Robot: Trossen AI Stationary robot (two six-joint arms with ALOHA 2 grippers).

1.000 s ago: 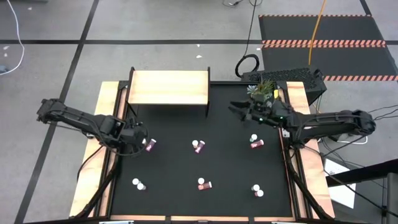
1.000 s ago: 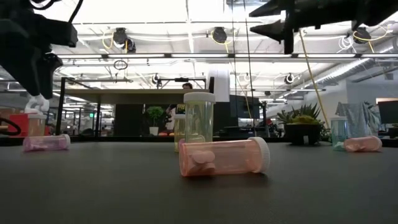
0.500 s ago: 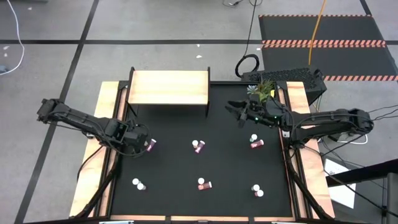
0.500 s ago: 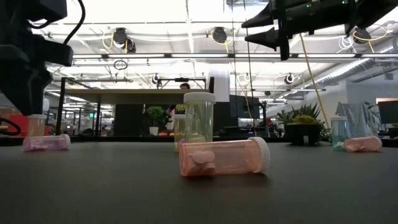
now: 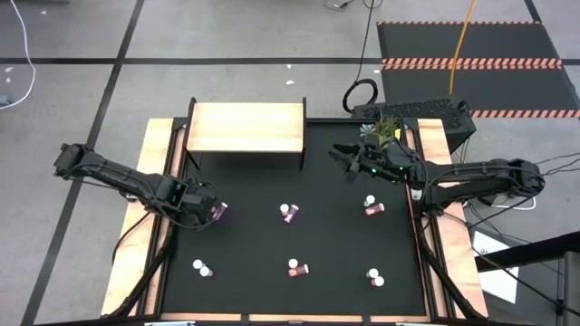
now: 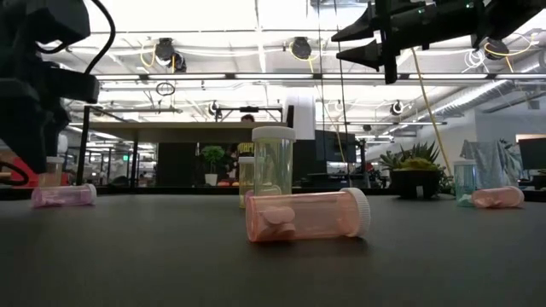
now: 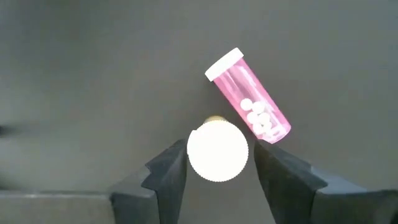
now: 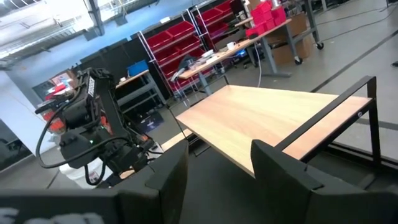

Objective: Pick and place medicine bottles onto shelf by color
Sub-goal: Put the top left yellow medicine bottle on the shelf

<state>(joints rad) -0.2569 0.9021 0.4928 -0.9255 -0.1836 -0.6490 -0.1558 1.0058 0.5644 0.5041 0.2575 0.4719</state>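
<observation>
A small pale bottle with a white cap (image 7: 217, 150) stands upright on the black mat at the table's left. My left gripper (image 7: 219, 168) points down over it, open, with one finger on either side of the cap and a narrow gap showing. A pink bottle (image 7: 249, 96) lies on its side right beside the pale one. In the high view my left gripper (image 5: 207, 213) sits by that pink bottle (image 5: 220, 210). My right gripper (image 5: 344, 161) hangs open and empty above the mat's far right, level, facing the wooden shelf (image 5: 245, 127).
More bottles are spread over the mat: a pair in the middle (image 5: 288, 212), a pair at the right (image 5: 372, 206), and three pairs along the near side (image 5: 202, 267), (image 5: 297, 268), (image 5: 374, 275). A potted plant (image 5: 381, 131) stands at the far right corner. Wooden rails (image 5: 154, 181) line the mat's sides.
My left gripper has come down over the upright pale bottle, so that its fingers now stand around the cap. The bottles have stayed where they were.
</observation>
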